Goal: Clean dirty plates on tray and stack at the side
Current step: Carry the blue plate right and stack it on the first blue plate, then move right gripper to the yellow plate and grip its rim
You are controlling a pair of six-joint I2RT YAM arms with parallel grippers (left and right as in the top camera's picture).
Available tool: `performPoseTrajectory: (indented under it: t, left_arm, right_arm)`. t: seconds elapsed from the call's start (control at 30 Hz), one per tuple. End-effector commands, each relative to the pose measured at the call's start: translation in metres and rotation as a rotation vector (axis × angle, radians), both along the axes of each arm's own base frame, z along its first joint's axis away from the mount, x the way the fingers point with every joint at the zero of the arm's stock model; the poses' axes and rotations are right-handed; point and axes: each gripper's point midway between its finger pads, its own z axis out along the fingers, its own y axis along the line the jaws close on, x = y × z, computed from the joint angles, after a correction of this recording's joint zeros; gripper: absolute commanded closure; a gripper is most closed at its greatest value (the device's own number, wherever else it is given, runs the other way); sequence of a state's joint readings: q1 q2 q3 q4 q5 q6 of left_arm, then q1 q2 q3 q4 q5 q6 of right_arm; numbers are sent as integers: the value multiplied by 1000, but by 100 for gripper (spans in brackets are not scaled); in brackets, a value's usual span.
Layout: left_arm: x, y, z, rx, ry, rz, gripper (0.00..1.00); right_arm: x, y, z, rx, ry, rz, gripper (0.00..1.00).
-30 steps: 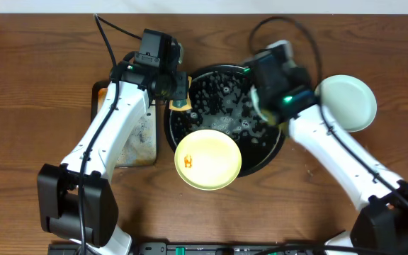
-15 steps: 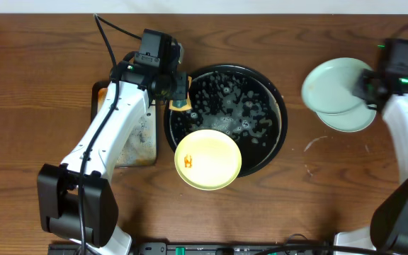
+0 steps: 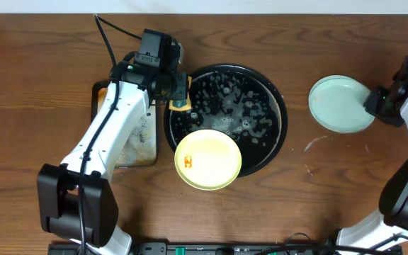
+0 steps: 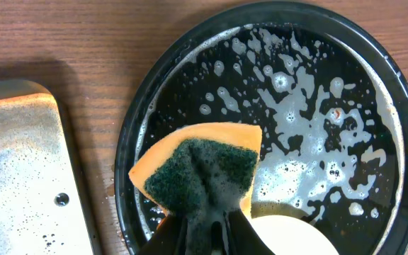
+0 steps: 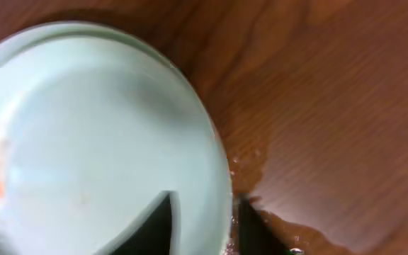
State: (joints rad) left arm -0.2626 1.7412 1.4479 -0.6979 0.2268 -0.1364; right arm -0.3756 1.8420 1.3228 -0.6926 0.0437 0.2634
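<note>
Overhead: yellow plate (image 3: pixel 207 159), orange smear showing, overlaps near rim of soapy black tray (image 4: pixel 183 85). Left gripper (image 4: pixel 205 216) pinched tight on sponge (image 4: pixel 197 166) over tray's left side. Mint-blue plate (image 3: pixel 338 104) on table (image 3: pixel 310 184), right of tray. Right gripper (image 5: pixel 204 202) straddles its rim; loose, not clamped.

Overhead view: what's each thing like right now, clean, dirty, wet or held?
Large round glossy black tray: wet, foamy.
Pale yellow round plastic plate: on the tray's front edge, orange smear on it.
Pale mint-blue round plastic plate: at the right of the wooden table, rim just let go by right gripper.
Orange-and-green sponge: soapy, pinched in left gripper.
Small rectangular metal tray: wet, rusty-looking.
</note>
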Motion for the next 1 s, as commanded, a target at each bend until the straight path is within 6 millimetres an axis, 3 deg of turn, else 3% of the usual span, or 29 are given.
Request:
performPoseTrajectory:
  t: [0.0,0.13,0.2,0.3,0.33,0.43,0.6,0.8,0.97]
  left_arm:
    - [0,2,-4,7,5,-3,85]
    - [0,2,-4,7,4,-3,85]
    - [0,2,-4,6,4,-3,85]
    - [0,2,-3,4,5,0,85]
    - [0,1,-3,2,6,-1,85]
    - [0,1,-3,2,6,-1,85]
    - [0,1,-3,2,5,-1,85]
    - [0,1,-3,2,5,-1,85]
    - [0,1,-3,2,5,-1,85]
  right_arm:
    - [7,1,13,4,-52,-5,59]
    - [11,7,42,2,-127,14,56]
    - [14,25,62,65,-192,66,56]
    - [18,68,93,208,-296,204,59]
    - [15,94,108,288,-334,278,60]
    - [0,146,125,401,-334,429,62]
    - [-40,221,107,465,-141,617,62]
    - [-89,306,62,495,102,837,61]
    - [-116,344,20,468,247,878,61]
